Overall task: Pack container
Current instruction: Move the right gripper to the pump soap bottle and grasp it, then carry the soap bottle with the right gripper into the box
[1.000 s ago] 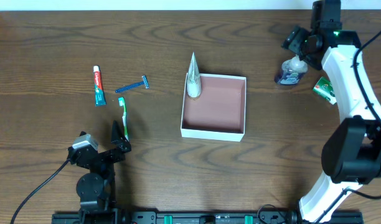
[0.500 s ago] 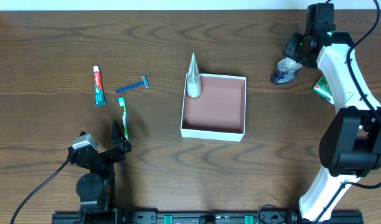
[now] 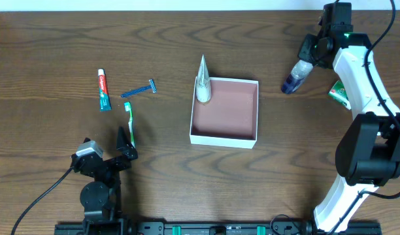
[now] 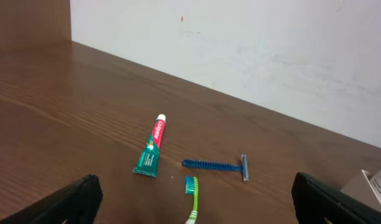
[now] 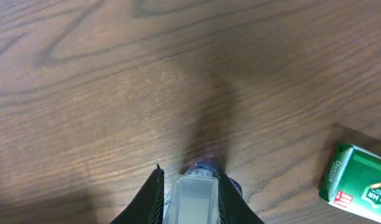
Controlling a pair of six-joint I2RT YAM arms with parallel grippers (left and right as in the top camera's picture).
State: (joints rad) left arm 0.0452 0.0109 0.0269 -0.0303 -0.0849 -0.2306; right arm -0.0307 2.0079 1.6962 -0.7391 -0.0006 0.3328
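The container (image 3: pixel 223 138) is a shallow white-walled box with a pinkish floor at the table's middle. A pale cone-shaped tube (image 3: pixel 202 81) leans over its back left corner. My right gripper (image 3: pixel 310 57) (image 5: pixel 195 186) is at the back right, shut on a small clear bottle with a purple base (image 3: pixel 295 76) (image 5: pixel 195 202). The bottle hangs tilted, its base pointing left. My left gripper (image 3: pixel 125 140) (image 4: pixel 197 202) stands wide open near the front left, holding nothing. The green toothbrush (image 3: pixel 129 121) (image 4: pixel 191 199) lies just ahead of it.
A toothpaste tube (image 3: pixel 104 90) (image 4: pixel 152 146) and a blue razor (image 3: pixel 139 90) (image 4: pixel 216 165) lie at the left, beyond the toothbrush. A small green box (image 3: pixel 340 93) (image 5: pixel 358 182) lies on the table to the right of the held bottle.
My right gripper has shut on the bottle and tipped it, so its base now points left. The left arm has not moved.
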